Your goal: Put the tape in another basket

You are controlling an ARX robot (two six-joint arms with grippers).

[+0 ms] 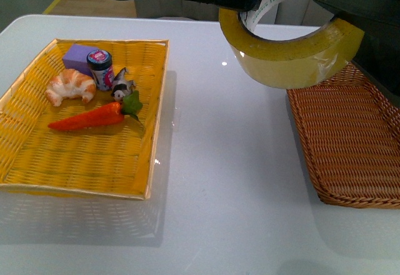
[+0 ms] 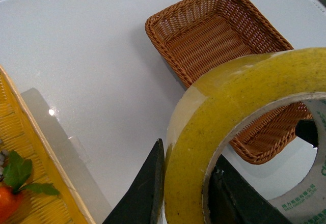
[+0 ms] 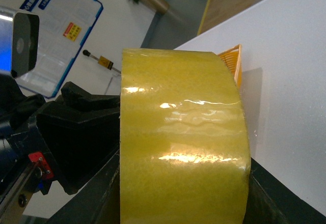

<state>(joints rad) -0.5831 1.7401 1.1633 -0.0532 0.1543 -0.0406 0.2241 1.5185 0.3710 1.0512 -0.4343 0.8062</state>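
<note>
**Tape held aloft between both grippers**

The left gripper (image 2: 188, 155) pinches the wall of the tape (image 1: 294, 56), one finger (image 2: 150, 188) outside and one inside the core. The right gripper (image 3: 184, 183) flanks the roll's flat faces; I cannot tell whether it presses. The roll hangs tilted above the far left corner of the brown basket (image 1: 356, 137), at the right of the white table (image 1: 225, 162).

The white core carries green print, with a line ending "CO.,LTD".

At the left, a yellow basket (image 1: 81, 156) holds a croissant (image 1: 70, 86), a purple block (image 1: 76, 55), a small jar (image 1: 100, 69) and a carrot (image 1: 87, 117).
</note>
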